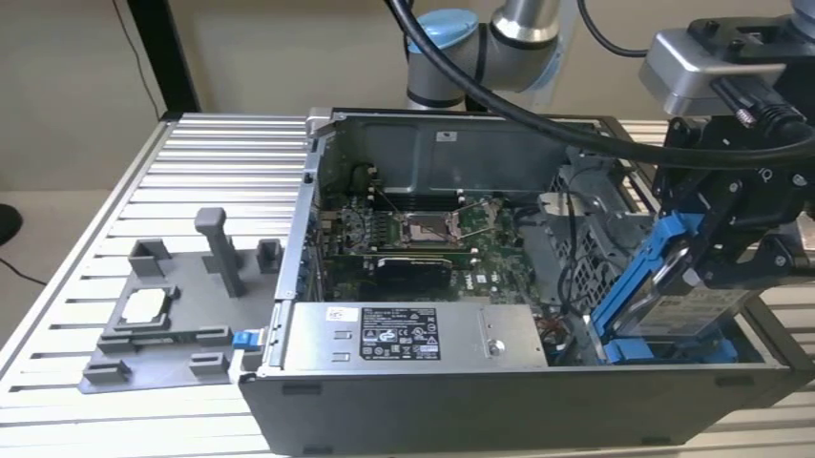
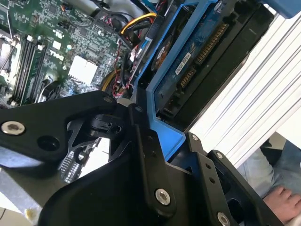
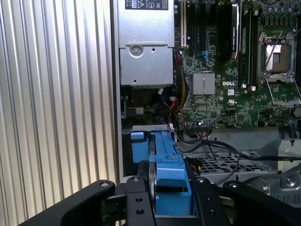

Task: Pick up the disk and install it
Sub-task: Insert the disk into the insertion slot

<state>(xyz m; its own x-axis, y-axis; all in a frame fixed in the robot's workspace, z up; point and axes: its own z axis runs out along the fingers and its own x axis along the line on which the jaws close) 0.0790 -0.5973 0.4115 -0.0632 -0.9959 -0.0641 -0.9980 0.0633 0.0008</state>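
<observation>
Blue plastic-framed flat silver disk (image 1: 694, 307), clamped btwn black fingers (image 2: 149, 160), tilted over dark grey PC case (image 1: 510, 410).

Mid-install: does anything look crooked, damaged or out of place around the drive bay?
The disk stands tilted in the pincer, its lower end down in the corner bay of the case and its upper end raised, so it is not seated. Nothing looks spilled or damaged.

Exterior view: off the arm, raised, looking down across the table (image 1: 191, 153) into the open case (image 1: 510, 410).
Both wrist views: close behind the gripper (image 3: 171, 193), facing into the case. Shared ground (from differing angles): motherboard (image 3: 216, 108), disk (image 3: 160, 146).
</observation>
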